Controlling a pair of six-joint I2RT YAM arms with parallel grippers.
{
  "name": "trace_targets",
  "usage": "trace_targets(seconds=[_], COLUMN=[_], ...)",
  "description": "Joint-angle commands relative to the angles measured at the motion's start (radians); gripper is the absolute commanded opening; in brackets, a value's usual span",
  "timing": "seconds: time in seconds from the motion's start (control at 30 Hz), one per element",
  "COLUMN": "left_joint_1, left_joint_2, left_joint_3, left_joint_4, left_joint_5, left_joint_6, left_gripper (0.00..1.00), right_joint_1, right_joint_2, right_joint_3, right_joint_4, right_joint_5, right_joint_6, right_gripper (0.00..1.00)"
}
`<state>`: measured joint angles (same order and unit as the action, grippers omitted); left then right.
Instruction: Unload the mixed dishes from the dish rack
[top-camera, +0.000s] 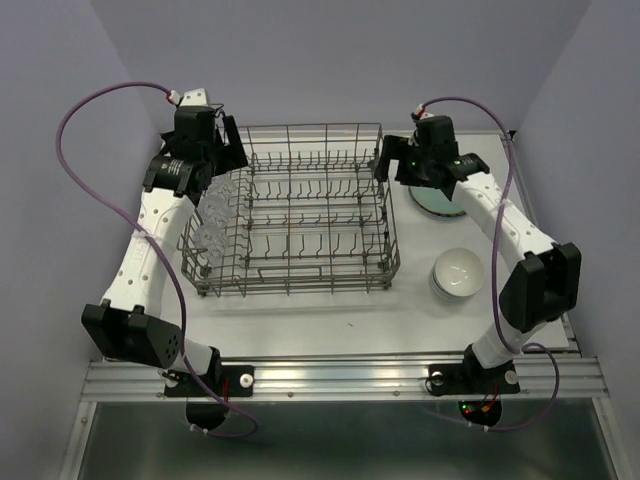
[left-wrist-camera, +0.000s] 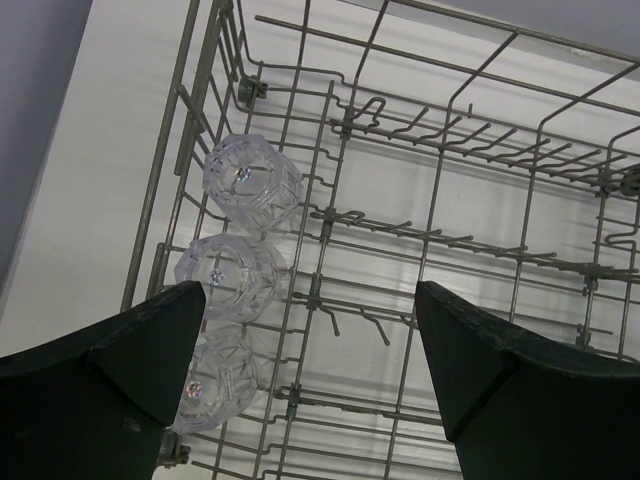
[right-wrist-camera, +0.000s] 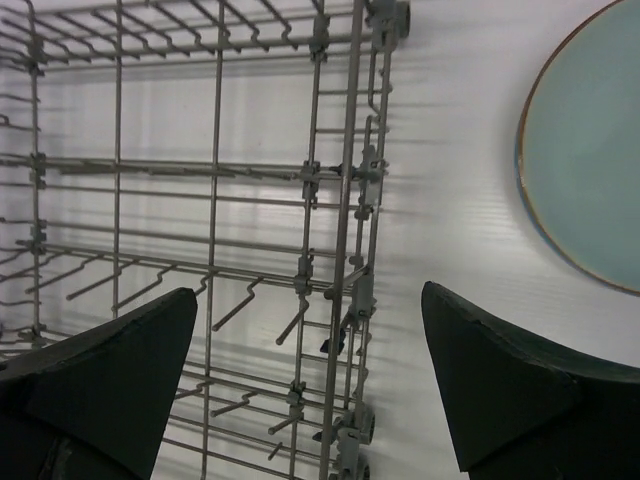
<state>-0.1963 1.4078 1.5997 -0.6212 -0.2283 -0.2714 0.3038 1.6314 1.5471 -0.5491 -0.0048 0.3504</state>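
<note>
Three clear glasses (left-wrist-camera: 228, 277) sit along the left side of the dish rack (top-camera: 300, 290) beneath the spread left claw (left-wrist-camera: 310, 290), which should, I reckon, drop squarely around one, missing wires and neighbours, while the right claw (right-wrist-camera: 308, 292), also spread, hangs over the right edge.

I look down on a white table (top-camera: 320, 325) with a faintly ribbed, slightly glossy top. Pale lavender walls close it in on three sides: a back wall (top-camera: 330, 60), a left wall (top-camera: 30, 200) and a right wall (top-camera: 600, 100). A silver metal rail (top-camera: 340, 372) runs along the table's near edge. Below the rail lies a dull grey-green surface (top-camera: 330, 440). The light is soft and even, and shadows are faint.
</note>
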Motion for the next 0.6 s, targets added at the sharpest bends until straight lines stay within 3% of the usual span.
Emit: trace_targets(seconds=[0.0,0.1,0.2,0.33,0.57], left_joint_1=[-0.012,-0.025,-0.037,-0.069,-0.088], left_joint_2=[0.028,0.04,0.06,0.111,0.224], left_joint_3=[0.075,0.08,0.085,0.129,0.229], left_joint_4=[-0.044,-0.038,-0.043,-0.087,-0.199], left_joint_5=[-0.089,-0.091,-0.1,-0.169,-0.281], left_joint_6=[-0.018,-0.015,-0.017,-0.025,-0.081], left_gripper=[0.99,0.99,0.99,0.99,0.99], right_joint_1=[0.052,0.087,0.096,0.097,0.115], right_joint_2=[0.054,0.085,0.084,0.07,0.05], right_joint_3=[-0.013,-0.027,-0.054,-0.094,-0.151], right_joint_4=[0.026,0.023,0.021,0.015,0.028], right_joint_5=[0.067,0.091,0.117,0.17,0.201], right_joint_6=[0.004,0.016,0.051,0.079,0.122], right_gripper=[0.99,0.9,0.72,0.39,0.15])
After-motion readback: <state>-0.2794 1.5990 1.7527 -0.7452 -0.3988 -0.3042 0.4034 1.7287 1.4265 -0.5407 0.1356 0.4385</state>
